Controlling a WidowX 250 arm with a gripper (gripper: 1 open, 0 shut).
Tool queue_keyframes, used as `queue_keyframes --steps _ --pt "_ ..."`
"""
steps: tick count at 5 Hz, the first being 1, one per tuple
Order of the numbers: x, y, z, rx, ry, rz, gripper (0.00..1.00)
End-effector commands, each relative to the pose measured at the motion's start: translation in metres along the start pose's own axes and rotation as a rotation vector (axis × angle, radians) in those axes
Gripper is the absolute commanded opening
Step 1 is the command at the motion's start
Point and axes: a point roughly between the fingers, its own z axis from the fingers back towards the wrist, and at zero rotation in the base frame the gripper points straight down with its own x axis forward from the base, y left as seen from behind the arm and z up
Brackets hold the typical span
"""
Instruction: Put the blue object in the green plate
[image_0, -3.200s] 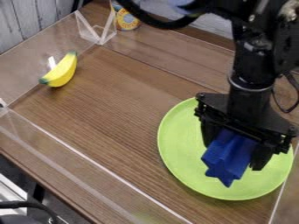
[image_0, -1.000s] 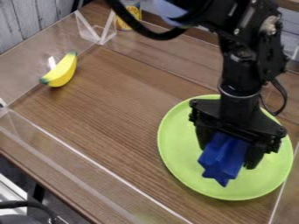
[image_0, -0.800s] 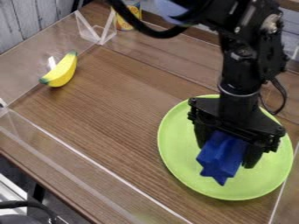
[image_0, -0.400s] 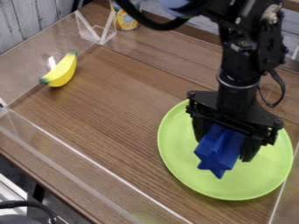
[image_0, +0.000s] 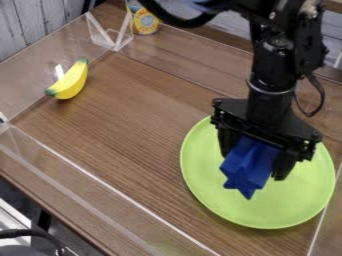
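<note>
The robot arm (image_0: 283, 55) is black and comes down from the top right. It stands almost straight up and down, with its wrist pointing at the table. At the bottom is the gripper (image_0: 261, 150). Its black fingers (image_0: 225, 133) point down and are closed on a blue object held between them.

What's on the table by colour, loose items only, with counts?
Blue: 1, the blue object, held in the claw over the plate
Green: 1, the green plate
Yellow: 1, the banana
Total: 3
</note>
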Motion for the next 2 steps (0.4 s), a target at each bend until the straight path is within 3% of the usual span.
queue_keyframes --steps 1,2 --pt "0.0093 0.0006 0.0148 -0.017 -0.047 0.012 1.00" --pt "0.0089 0.0012 0.0158 -0.016 -0.043 0.015 1.00"
